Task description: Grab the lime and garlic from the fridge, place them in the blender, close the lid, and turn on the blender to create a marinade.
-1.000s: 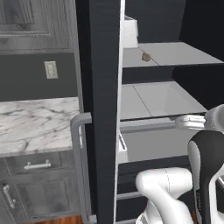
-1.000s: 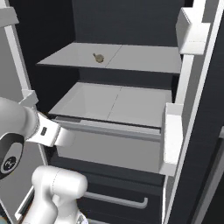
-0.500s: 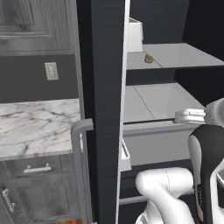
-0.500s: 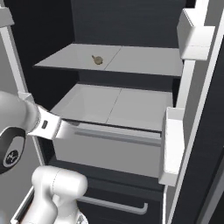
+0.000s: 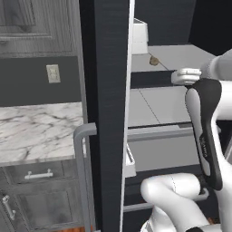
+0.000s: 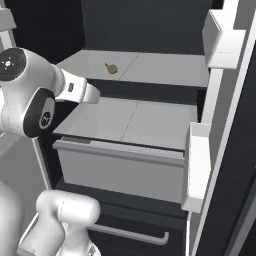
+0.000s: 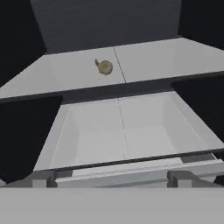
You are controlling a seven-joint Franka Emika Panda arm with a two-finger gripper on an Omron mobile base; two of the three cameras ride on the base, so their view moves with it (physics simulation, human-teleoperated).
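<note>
While the garlic [image 7: 105, 67] is lying untouched on the fridge [image 5: 106, 113] shelf, I am holding my gripper wide and empty, with fetching, blending all outstanding.

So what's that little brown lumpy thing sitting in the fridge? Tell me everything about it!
That is the garlic, a tiny tan bulb with a lumpy, slightly mottled skin and a little stem tip poking out on one side. It sits alone on the pale grey upper shelf of the open fridge, close to the seam down the shelf's middle, above the pale drawer. Nothing but the shelf touches it.
</note>
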